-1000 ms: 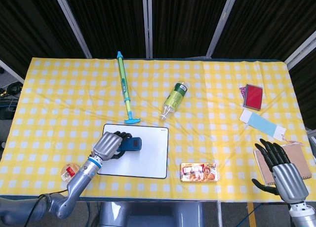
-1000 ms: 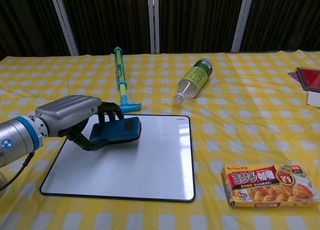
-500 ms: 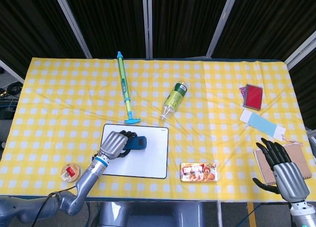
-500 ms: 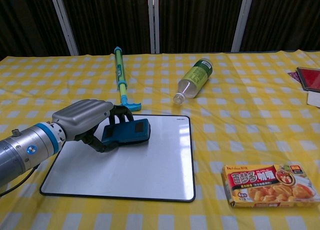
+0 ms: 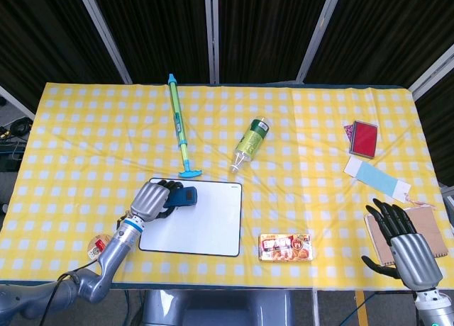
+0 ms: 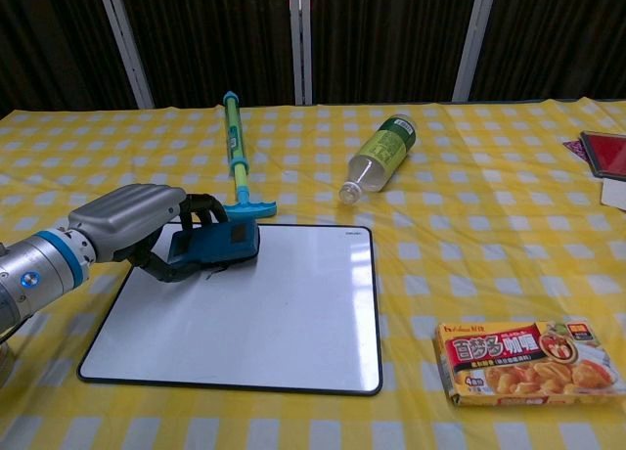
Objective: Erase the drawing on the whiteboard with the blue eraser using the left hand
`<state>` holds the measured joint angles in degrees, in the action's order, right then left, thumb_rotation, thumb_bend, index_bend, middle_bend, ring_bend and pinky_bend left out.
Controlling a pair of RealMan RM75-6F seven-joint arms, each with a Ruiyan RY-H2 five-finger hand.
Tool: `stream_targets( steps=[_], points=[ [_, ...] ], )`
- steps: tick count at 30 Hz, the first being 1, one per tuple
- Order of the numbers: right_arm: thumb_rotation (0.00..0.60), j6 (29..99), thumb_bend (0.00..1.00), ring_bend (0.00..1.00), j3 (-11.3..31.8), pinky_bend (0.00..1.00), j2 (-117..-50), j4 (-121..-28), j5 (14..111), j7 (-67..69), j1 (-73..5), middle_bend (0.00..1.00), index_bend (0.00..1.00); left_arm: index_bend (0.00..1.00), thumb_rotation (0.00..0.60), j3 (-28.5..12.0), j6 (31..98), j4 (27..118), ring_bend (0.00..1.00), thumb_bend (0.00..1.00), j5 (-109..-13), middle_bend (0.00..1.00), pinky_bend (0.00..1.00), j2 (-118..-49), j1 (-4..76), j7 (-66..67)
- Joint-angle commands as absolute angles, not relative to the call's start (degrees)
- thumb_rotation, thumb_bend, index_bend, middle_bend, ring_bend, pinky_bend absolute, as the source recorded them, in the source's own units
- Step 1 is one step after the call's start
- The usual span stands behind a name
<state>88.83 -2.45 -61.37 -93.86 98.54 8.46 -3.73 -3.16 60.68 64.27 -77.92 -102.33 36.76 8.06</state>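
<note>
The left hand grips the blue eraser, fingers curled over its top, and presses it flat on the far left corner of the whiteboard, just beside the foot of the green toy pump. The right hand hangs at the near right of the yellow checked surface, holding nothing, fingers spread, above a brown notebook. A plastic bottle and a curry box lie elsewhere.
</note>
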Motion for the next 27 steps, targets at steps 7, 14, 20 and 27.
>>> stream_targets(
  steps=[7,14,20,27],
  points=[
    [0.600,89.29,0.05,0.00,-2.19,0.00,-61.03,-93.80,98.14,9.34,-3.57,0.00,0.00,0.85,0.600,-3.82,60.64,65.06,0.48,0.83,-79.30,0.62,0.63,-103.52,37.54,8.24],
    [0.600,89.26,0.05,0.00,-2.02,0.00,-60.73,-93.47,97.73,10.56,-3.62,0.00,0.00,0.85,0.600,-4.60,59.64,64.76,0.48,0.83,-79.05,0.62,0.63,-106.02,38.42,9.89],
    [0.600,88.44,0.05,0.00,-1.80,0.00,-60.88,-93.13,96.99,10.74,-3.93,0.00,0.00,0.85,0.600,-5.49,58.40,63.58,0.48,0.83,-79.57,0.62,0.63,-108.81,40.08,9.73],
    [0.600,87.46,0.05,0.00,-1.34,0.00,-61.03,-92.70,95.51,11.15,-4.20,0.00,0.00,0.85,0.600,-6.17,57.48,60.71,0.48,0.83,-80.60,0.62,0.63,-111.50,41.83,8.56]
  ],
)
